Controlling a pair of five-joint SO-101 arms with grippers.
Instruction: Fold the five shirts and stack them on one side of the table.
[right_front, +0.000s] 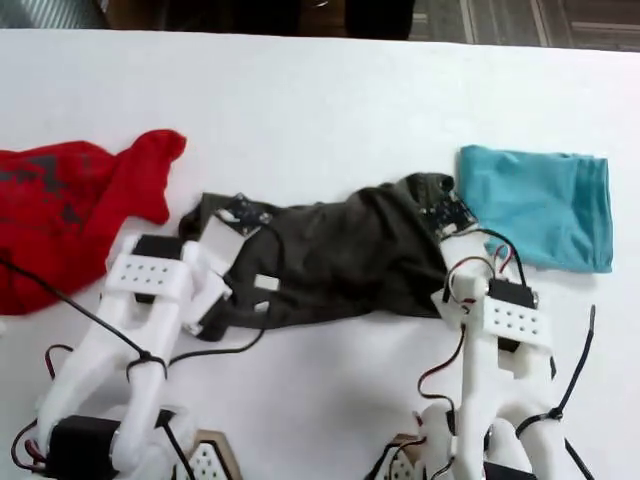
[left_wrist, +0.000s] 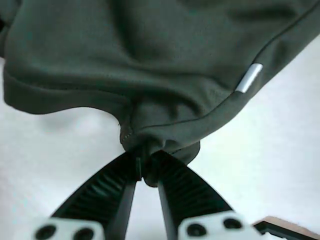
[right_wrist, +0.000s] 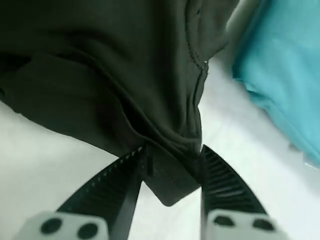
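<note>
A dark green shirt (right_front: 340, 255) lies crumpled across the middle of the white table (right_front: 330, 100), stretched between the two arms. My left gripper (right_front: 228, 222) holds its left end; the left wrist view has the black fingers (left_wrist: 125, 175) pinched together on a bunched hem of the shirt (left_wrist: 150, 65). At the shirt's right end, next to the teal shirt, is my right gripper (right_front: 447, 216). In the right wrist view its jaws (right_wrist: 172, 155) stand apart around a corner of the dark fabric (right_wrist: 100, 75).
A red shirt (right_front: 70, 215) lies crumpled at the left edge. A folded teal shirt (right_front: 540, 205) rests at the right, close to the right gripper, with its edge (right_wrist: 285, 75) beside the dark shirt. Cables run along both arms.
</note>
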